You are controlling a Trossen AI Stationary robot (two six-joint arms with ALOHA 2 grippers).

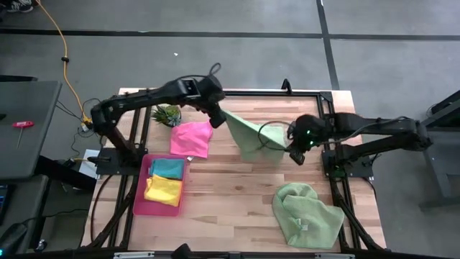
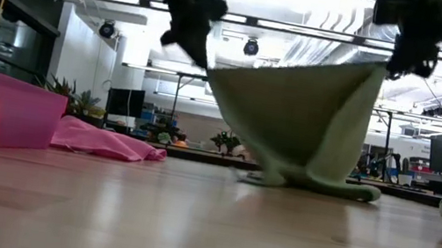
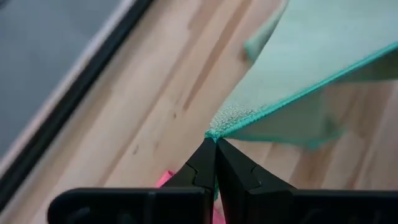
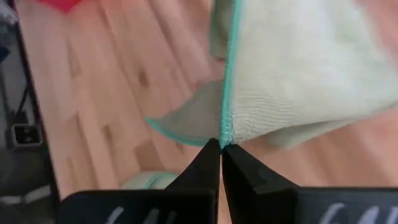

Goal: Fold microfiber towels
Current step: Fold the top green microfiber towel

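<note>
Closest to the front edge of the worktop (image 1: 237,208) there's a crumpled pale green towel (image 1: 305,214) on the right side, just lying in a heap; the low view only catches a sliver of it at the frame edge. Front left is the pink tray (image 1: 141,193) with a teal towel (image 1: 167,168) and a yellow towel (image 1: 164,190) folded inside. You only get that from above, since the low view shows the tray as 1 blurry pink wall and nothing of what's in it.

Further back, in the middle, the second pale green towel (image 1: 250,134) is strung up between both arms. The left gripper (image 1: 218,120) has its jaws clenched on 1 corner, and the right gripper (image 1: 295,154) has its jaws clenched on another. The wrist views make that clear: each shows 2 dark fingers pinched together right on a teal-stitched corner. The low view adds that the towel hangs in a sagging sheet with its bottom bunched on the wood, which you can't really read from overhead.

Just left of it the hot pink towel (image 1: 191,138) lies flat-ish on the worktop, and behind that, near the back edge, sits the small green plant (image 1: 167,114).
</note>
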